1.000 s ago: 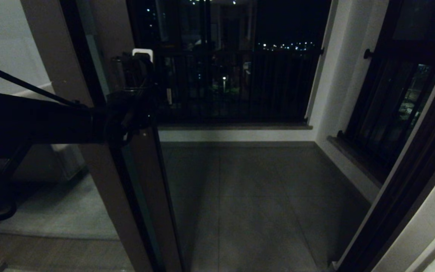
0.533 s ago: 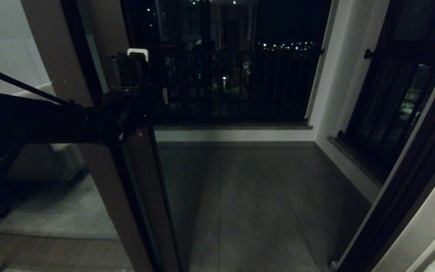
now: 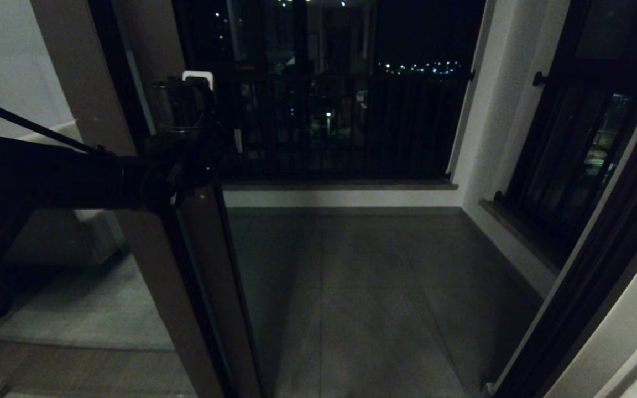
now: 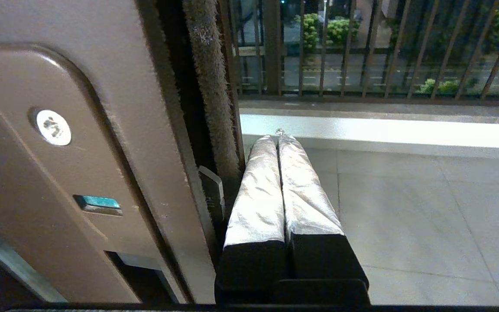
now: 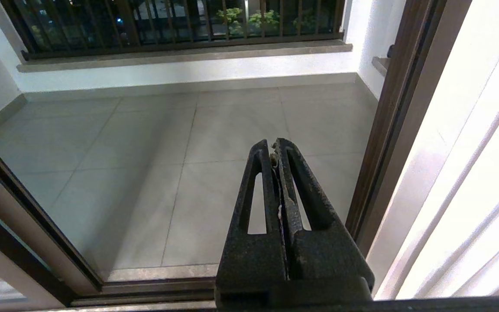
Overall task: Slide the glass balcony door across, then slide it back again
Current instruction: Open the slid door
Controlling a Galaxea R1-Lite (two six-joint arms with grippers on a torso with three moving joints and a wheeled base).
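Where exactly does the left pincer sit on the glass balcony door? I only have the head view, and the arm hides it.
Observer: In the left wrist view, the left pincer lies beside the glass balcony door, along the brush seal on its edge.
Operator: Open or shut?
Observer: Shut. Its silver-wrapped fingers are pressed together and hold nothing.
Operator: And the right pincer?
Observer: In the right wrist view, the right pincer is shut and empty, above the floor tiles near the door track.
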